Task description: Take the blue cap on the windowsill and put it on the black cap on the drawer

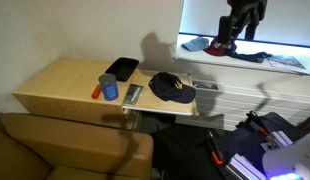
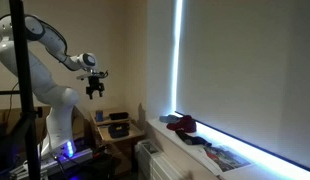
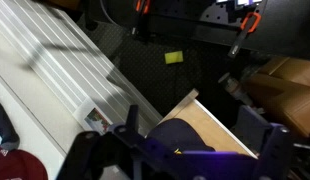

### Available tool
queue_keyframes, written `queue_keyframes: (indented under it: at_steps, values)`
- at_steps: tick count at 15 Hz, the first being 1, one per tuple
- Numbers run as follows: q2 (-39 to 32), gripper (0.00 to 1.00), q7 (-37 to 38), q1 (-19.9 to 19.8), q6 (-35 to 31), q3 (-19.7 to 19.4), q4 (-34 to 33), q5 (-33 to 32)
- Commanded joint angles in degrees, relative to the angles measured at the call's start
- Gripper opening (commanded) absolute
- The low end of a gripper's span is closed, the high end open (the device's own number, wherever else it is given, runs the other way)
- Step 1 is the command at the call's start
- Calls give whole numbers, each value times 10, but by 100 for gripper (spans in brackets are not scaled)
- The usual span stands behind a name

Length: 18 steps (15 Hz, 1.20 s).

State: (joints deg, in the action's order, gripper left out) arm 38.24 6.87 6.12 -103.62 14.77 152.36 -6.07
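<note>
The blue cap (image 1: 198, 44) lies on the bright white windowsill (image 1: 285, 47), next to a maroon cap (image 1: 223, 47). The black cap (image 1: 172, 88) sits on the light-wood drawer top (image 1: 65, 80) near its right end. It also shows in the wrist view (image 3: 190, 138), far below. My gripper (image 1: 238, 30) hangs high in the air, open and empty. In an exterior view it (image 2: 94, 90) is above the drawer (image 2: 120, 130). In the wrist view its fingers (image 3: 195, 125) are spread wide around the sight of the black cap.
On the drawer top are a flat black tray (image 1: 121, 68), a blue cup (image 1: 110, 88), an orange object (image 1: 97, 92) and a remote (image 1: 133, 95). A white radiator (image 3: 65, 70) stands under the sill. A brown sofa (image 1: 65, 150) stands in front.
</note>
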Motion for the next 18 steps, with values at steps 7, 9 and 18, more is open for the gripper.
queue_keyframes:
  at_steps: [7, 9, 18]
  values:
    - [-113, 100, 86, -132, -163, -119, -19, -101]
    - [-156, 100, 83, -172, -201, -166, -47, -106]
    - [-263, 100, 176, -204, -266, -190, -99, -127]
